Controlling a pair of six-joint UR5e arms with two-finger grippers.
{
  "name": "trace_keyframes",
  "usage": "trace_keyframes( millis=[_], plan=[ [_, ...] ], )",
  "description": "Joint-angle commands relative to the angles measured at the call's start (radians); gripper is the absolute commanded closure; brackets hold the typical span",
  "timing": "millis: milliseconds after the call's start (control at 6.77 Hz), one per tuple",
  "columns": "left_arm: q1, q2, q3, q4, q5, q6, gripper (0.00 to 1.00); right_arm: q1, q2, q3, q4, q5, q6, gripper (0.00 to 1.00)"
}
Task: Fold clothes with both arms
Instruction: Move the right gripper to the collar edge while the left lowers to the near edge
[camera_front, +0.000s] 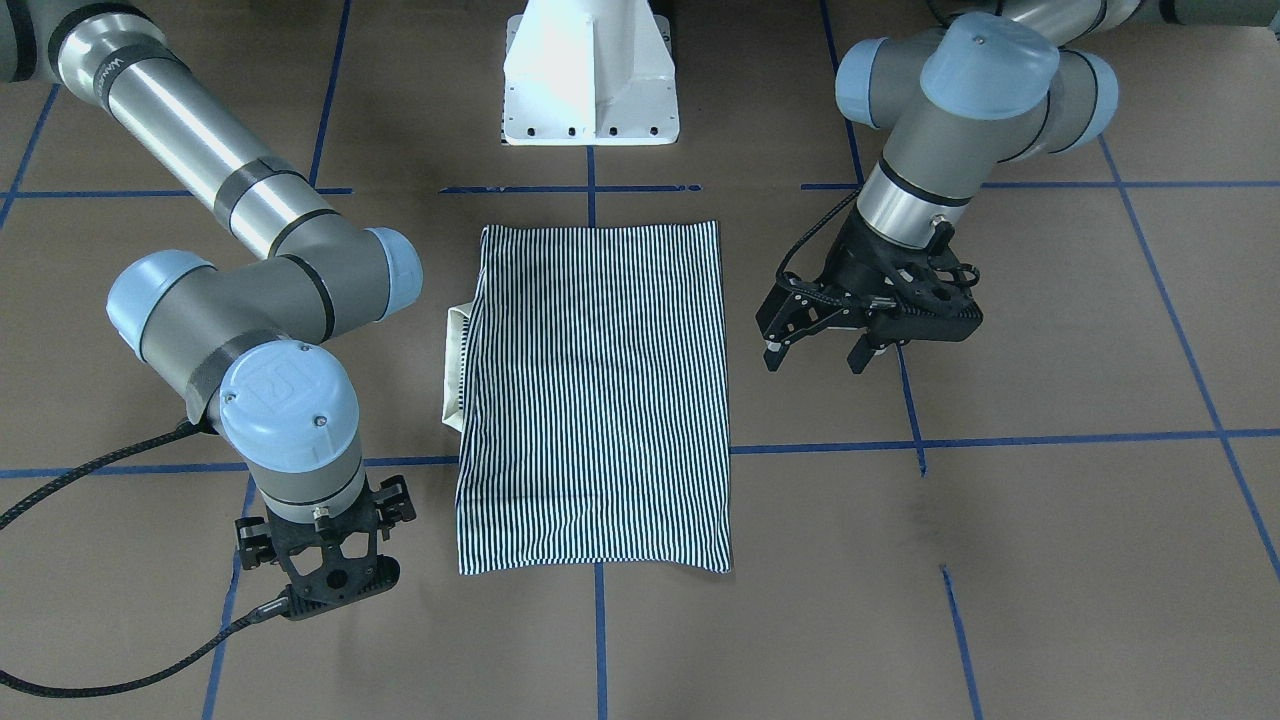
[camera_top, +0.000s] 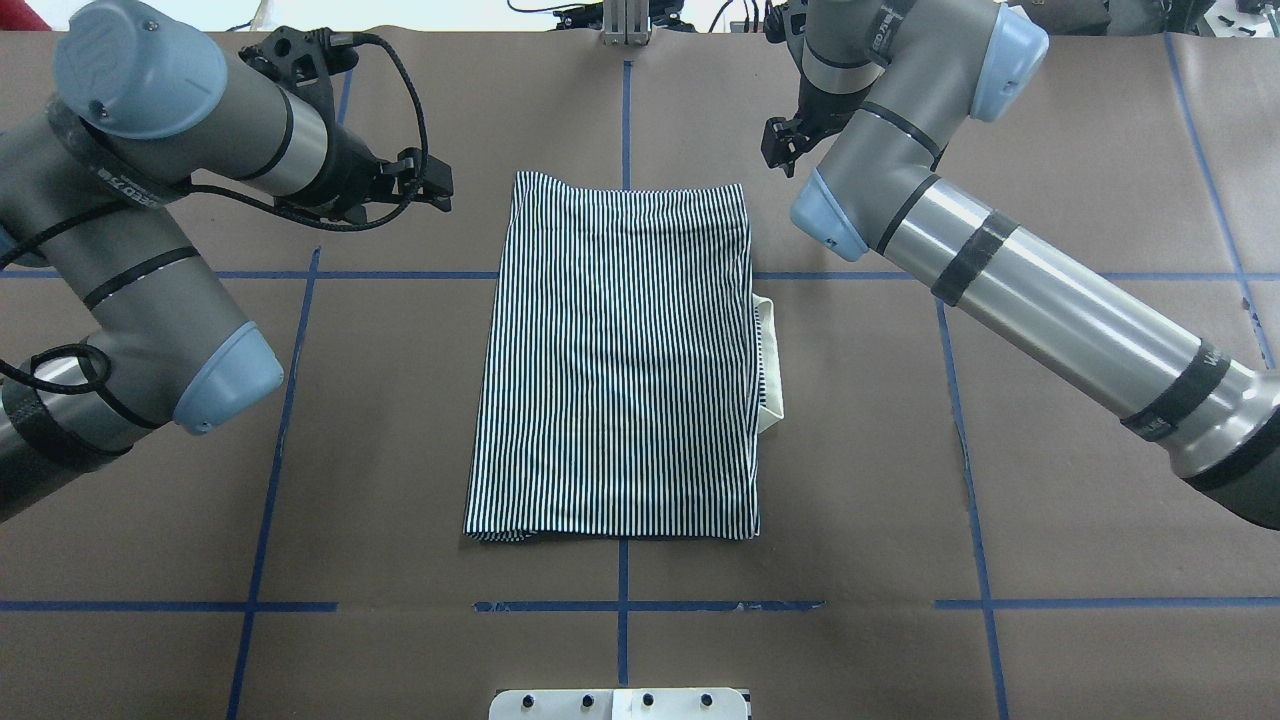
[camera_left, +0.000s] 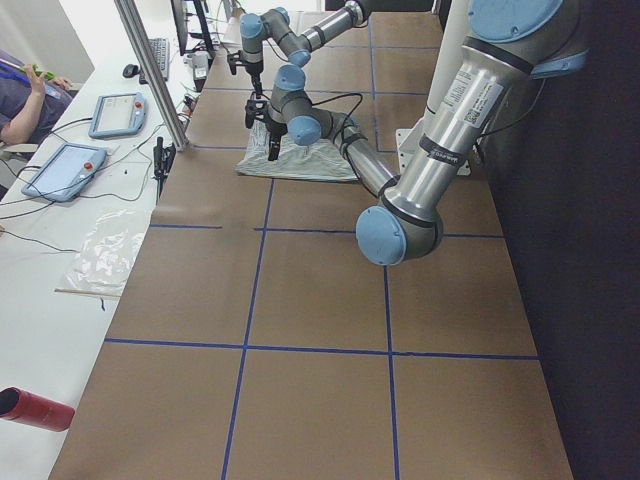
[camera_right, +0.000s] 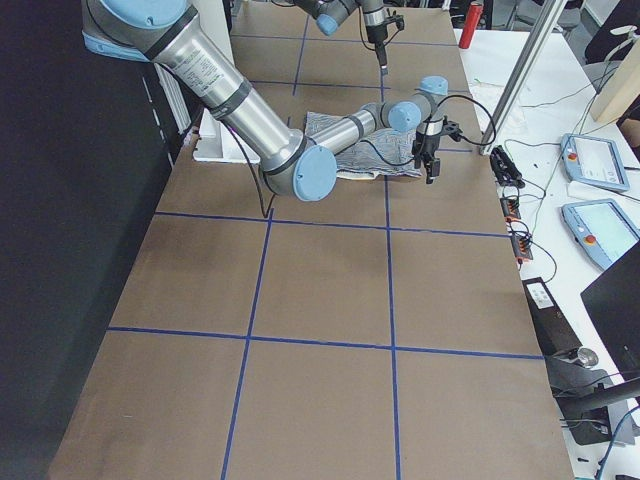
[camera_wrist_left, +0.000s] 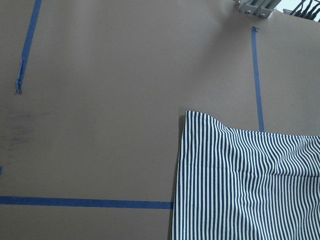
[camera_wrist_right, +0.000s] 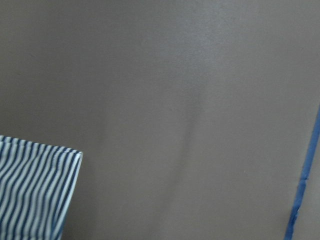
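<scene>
One desk (camera_front: 1050, 550), two arms (camera_front: 250, 200), a folded striped shirt (camera_front: 600, 400) between them.
Pinching only the shirt's top layer could drag the fold open. The shirt lies flat, one long edge just beside the left hand (camera_front: 815, 362), which is spread wide and empty. The right hand (camera_front: 335, 590) hangs off the opposite edge's corner, also spread wide and empty. The cream collar (camera_front: 458, 360) pokes out on that side.

Folded striped polo shirt (camera_top: 615, 350), flat, centred
</scene>
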Motion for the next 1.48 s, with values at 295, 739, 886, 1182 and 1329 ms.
trace_keyframes(
  millis=[295,739,886,1182,1329],
  plan=[
    [0.299,0.034,-0.111,0.122,0.160,-0.533,0.00,-0.114,-0.272,0.463,-0.006,0.084,0.364,0.00],
    [0.536,0.043,-0.117,0.217,0.341,-0.714,0.04,-0.186,-0.343,0.579,-0.003,0.050,0.467,0.00],
    [0.536,0.046,-0.120,0.244,0.344,-0.721,0.04,-0.191,-0.345,0.578,-0.005,0.043,0.467,0.00],
    [0.539,0.048,-0.122,0.270,0.355,-0.722,0.06,-0.199,-0.345,0.576,-0.005,0.041,0.467,0.00],
    [0.538,0.045,-0.117,0.279,0.355,-0.720,0.07,-0.199,-0.345,0.576,-0.005,0.041,0.467,0.00]
  ],
)
